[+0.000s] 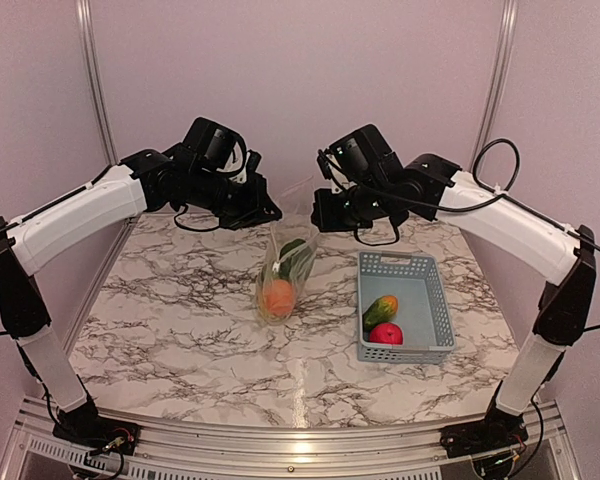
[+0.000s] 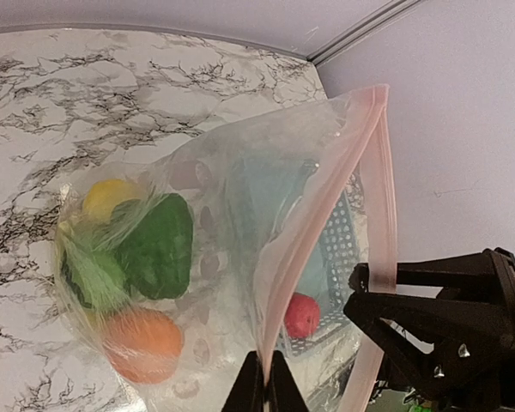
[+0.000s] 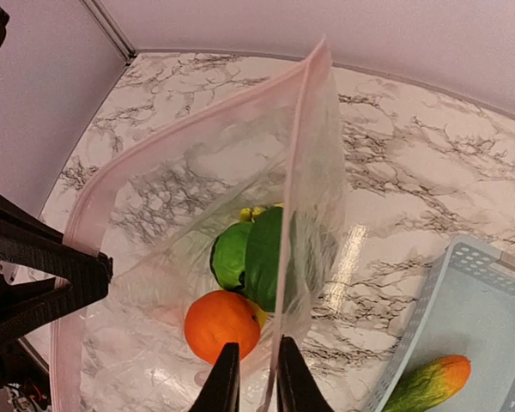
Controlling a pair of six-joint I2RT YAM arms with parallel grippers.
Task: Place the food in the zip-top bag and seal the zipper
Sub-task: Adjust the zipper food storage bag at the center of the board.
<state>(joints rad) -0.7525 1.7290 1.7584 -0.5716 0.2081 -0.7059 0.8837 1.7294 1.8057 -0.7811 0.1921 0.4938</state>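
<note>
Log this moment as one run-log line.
left gripper: shut on zip-top bag mouth | right gripper: astride opposite rim, grip unclear | in bag: orange, green pepper | in basket: mango, red apple | zipper: open

The zip-top bag (image 1: 285,265), mouth agape, is held up between my left claw (image 2: 264,388) and right claw (image 3: 251,382), blocking the middle rear. The basket (image 1: 396,262) fills the right side. The surface (image 1: 170,320) to the left and front lies open.

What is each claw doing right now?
Left claw: shut on the zip-top bag at its rim.
Right claw: fingers slightly apart astride the bag's rim; whether it grips cannot be told.
</note>
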